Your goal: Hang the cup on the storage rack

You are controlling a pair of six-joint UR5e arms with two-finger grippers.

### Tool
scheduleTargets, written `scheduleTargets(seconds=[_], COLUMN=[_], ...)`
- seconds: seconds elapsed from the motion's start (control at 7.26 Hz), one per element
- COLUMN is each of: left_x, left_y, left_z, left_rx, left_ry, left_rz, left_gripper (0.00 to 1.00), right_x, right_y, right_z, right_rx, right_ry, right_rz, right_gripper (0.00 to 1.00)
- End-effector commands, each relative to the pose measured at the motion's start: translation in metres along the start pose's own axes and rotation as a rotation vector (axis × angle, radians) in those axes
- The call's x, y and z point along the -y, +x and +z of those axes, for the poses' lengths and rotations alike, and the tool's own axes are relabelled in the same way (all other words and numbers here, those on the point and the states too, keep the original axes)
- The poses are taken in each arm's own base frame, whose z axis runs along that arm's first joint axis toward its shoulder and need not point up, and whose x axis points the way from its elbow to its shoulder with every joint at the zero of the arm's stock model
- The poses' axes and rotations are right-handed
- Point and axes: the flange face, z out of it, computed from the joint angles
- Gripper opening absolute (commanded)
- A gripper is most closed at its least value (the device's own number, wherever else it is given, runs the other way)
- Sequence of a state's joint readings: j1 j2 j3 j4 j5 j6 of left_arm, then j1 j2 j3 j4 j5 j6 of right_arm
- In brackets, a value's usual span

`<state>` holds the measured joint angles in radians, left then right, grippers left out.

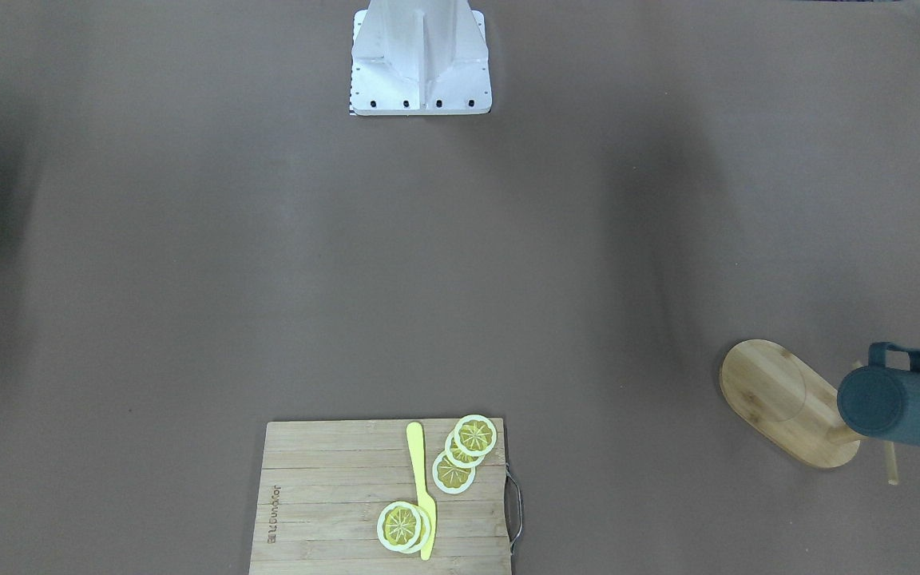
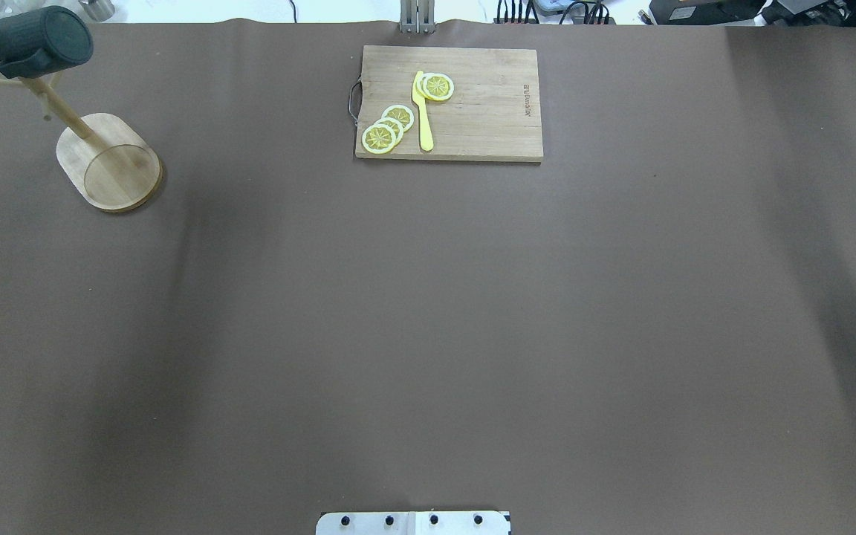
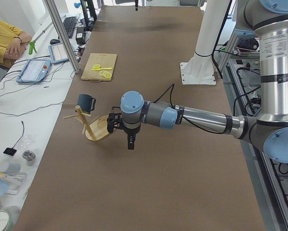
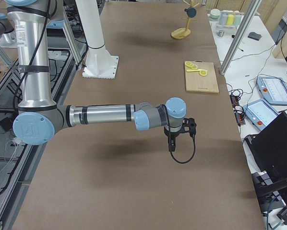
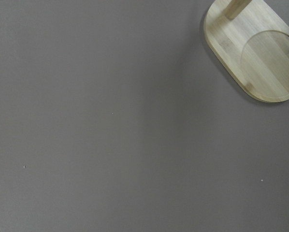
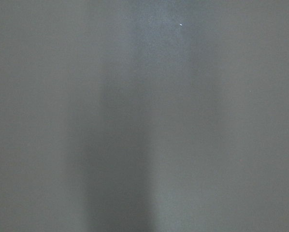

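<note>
The dark blue-grey cup (image 1: 903, 403) hangs with its mouth over a peg of the bamboo storage rack (image 1: 779, 399), mouth pointing sideways. It shows the same way in the overhead view, cup (image 2: 41, 41) on rack (image 2: 112, 160), and in the left side view (image 3: 85, 102). No gripper touches it. My left gripper (image 3: 130, 142) points down over the table beside the rack base (image 3: 98, 130); I cannot tell whether it is open or shut. My right gripper (image 4: 172, 143) hangs over bare table far from the rack (image 4: 181, 33); I cannot tell its state either. The left wrist view shows only the rack base (image 5: 255, 53).
A wooden cutting board (image 2: 472, 111) with lemon slices (image 2: 387, 128) and a yellow knife (image 2: 422, 111) lies at the table's far middle edge. The robot's white pedestal (image 1: 420, 64) stands at the near edge. Brown table surface lies between them.
</note>
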<state>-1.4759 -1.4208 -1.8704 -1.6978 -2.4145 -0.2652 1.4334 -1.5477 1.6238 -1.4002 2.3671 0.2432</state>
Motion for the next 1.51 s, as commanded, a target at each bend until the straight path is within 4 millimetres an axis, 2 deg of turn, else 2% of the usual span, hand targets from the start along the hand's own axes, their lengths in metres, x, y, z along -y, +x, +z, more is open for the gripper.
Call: scheduleTargets(seconds=[0.0,0.14,0.55,0.96,1.38], left_x=[-0.014,-0.020,-0.020,-0.019,-0.013], left_y=[0.001,-0.004,-0.002,-0.016,-0.007], left_z=[0.017,0.021,0.019,0.026,0.023], left_rx=[-0.009,-0.007,-0.004,0.058,0.049], left_ry=[0.018,0.008,0.015,0.017,0.027], left_rz=[0.078,0.072,0.081,0.114,0.130], left_gripper=[0.98,0.98,0.98,0.98,0.98], right_x=[-0.001,0.001,0.002,0.002,-0.001], right_y=[0.001,0.001,0.000,-0.001,-0.001], right_z=[0.000,-0.001,-0.002,-0.002,-0.003], right_rx=[0.004,0.000,-0.004,0.000,0.005], right_ry=[0.001,0.003,0.007,0.009,0.012], right_rz=[0.001,-0.001,-0.004,-0.006,-0.010], right_gripper=[1.00,1.00,1.00,1.00,1.00])
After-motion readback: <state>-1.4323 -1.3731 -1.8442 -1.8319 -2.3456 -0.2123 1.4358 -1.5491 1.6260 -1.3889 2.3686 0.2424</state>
